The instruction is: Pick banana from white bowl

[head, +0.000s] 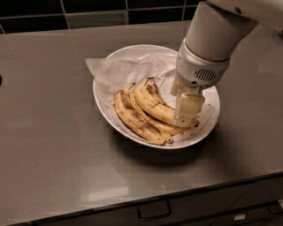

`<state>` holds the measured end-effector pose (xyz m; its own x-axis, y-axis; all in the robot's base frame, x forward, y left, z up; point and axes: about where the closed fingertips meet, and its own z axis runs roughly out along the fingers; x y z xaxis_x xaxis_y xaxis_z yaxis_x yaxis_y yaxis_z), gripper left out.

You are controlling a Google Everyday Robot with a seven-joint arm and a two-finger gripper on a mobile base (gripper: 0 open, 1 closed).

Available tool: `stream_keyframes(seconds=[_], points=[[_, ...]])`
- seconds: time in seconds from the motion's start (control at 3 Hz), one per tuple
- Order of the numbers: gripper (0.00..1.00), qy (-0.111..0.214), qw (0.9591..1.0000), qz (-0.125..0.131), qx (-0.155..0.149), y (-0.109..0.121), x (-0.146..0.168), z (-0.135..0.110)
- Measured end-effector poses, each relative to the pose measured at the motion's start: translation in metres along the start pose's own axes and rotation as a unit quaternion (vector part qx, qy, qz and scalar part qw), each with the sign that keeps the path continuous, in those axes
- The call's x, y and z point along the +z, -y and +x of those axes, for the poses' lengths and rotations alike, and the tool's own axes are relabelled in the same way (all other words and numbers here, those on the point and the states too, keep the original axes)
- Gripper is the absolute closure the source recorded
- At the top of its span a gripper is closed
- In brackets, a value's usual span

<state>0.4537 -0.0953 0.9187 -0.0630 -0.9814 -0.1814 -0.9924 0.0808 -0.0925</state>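
The white bowl (101, 102) sits in the middle of a grey counter, lined with crumpled white paper (110, 70). The banana (152, 103), the plump bright yellow one, lies on top of two darker, brown-blotched bananas (137, 121) in the bowl. My gripper (179, 108) hangs from the white arm (212, 39) and is low in the bowl's right half. It is open, with its near finger (188, 108) in front of the banana's right end and the other finger behind it. The banana's right tip is partly hidden by the near finger.
The grey counter (48, 145) spreads around the bowl. A dark tiled wall (88, 9) runs along the back. The counter's front edge has a drawer with a handle (154, 211) below it.
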Motion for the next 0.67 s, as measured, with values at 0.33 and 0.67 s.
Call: stream_keyframes(seconds=[0.33, 0.67], points=[[0.41, -0.021, 0.9992, 0.018, 0.03, 0.0042, 0.0054, 0.0053], [0.45, -0.037, 0.9975, 0.03, 0.054, 0.0061, 0.0108, 0.0107]])
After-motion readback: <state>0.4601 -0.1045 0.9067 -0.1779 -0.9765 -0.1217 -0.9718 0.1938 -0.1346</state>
